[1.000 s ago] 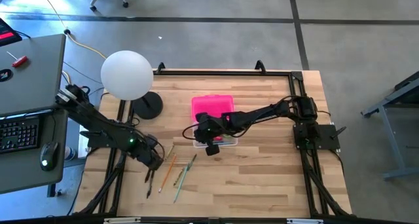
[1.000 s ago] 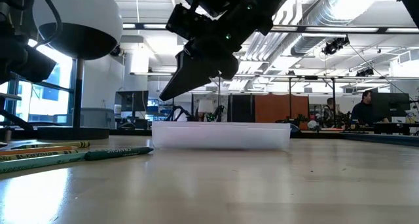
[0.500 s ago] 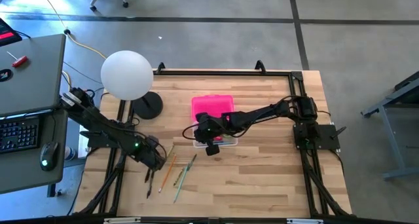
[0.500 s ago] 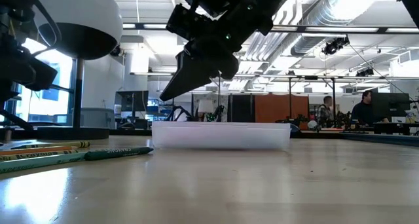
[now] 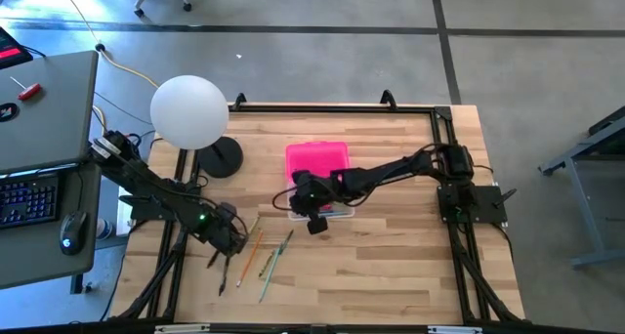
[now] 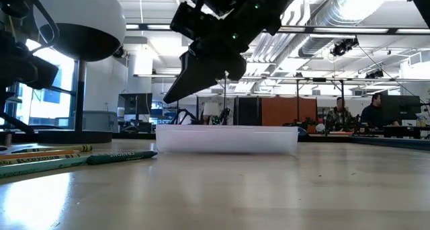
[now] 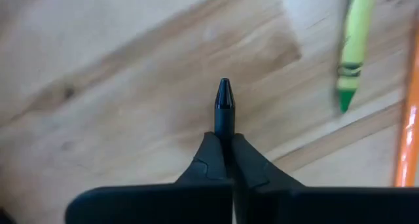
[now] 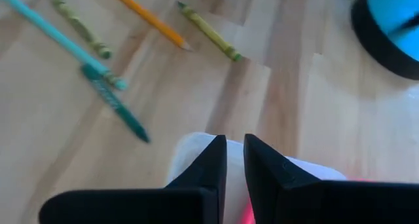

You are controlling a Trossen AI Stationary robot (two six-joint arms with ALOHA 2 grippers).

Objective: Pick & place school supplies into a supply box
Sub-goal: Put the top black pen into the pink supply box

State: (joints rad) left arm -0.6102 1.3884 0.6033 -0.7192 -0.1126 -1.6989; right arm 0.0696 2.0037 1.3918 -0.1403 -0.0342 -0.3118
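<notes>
My left gripper (image 5: 227, 240) is near the table's left front and is shut on a black pen (image 7: 224, 105). Loose pencils and crayons (image 5: 264, 256) lie flat on the wood just right of it. A green crayon (image 7: 353, 47) and an orange pencil (image 7: 409, 119) show in the left wrist view. The clear supply box (image 6: 227, 139) stands on the table at its middle, and its pink lid (image 5: 316, 160) lies behind it. My right gripper (image 8: 234, 160) hovers over the box's near left end. Its fingers are empty, with a narrow gap between them. My left gripper pinches the black pen near its pointed tip between its two fingertips. The pen lies across the fingers, and its pointed tip (image 7: 224, 86) sticks out past them. The fingers point almost straight down at the table.
A lamp with a white globe (image 5: 189, 111) and a dark round base (image 5: 223, 158) stands at the table's far left. A teal pen (image 8: 65, 44), an orange pencil (image 8: 147, 18) and olive crayons (image 8: 209, 31) lie between the two grippers. A desk with a keyboard (image 5: 29, 197) stands left of the table.
My left gripper has come down a little and closed on the black pen. My right gripper has stayed over the box.
</notes>
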